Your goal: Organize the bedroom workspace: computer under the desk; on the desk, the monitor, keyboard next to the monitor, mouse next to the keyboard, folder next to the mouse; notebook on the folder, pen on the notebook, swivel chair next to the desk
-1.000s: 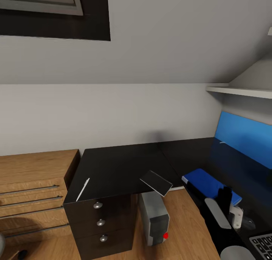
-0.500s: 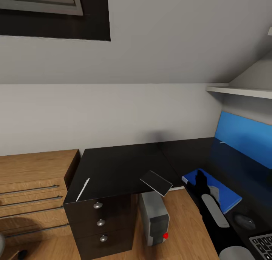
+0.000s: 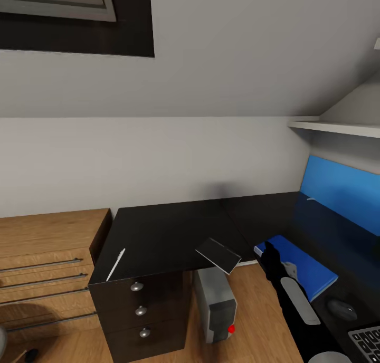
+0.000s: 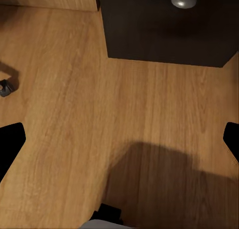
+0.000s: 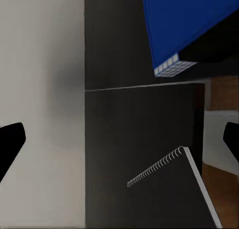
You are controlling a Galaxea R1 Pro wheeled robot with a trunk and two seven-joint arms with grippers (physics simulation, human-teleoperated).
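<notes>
The blue folder (image 3: pixel 303 261) already lies on the counter (image 3: pixel 163 236) near the mouse (image 3: pixel 342 308), while the notebook (image 3: pixel 218 255) and pen (image 3: pixel 116 264) wait unstacked, both grippers' jaws apart and empty

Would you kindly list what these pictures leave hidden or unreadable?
- Keyboard: cut off by the head view's corner.
- Monitor: cut off at the head view's edge.
- Computer: rear end hidden under the desk.
- Right gripper: too dark against the desk to read its jaws.
</notes>
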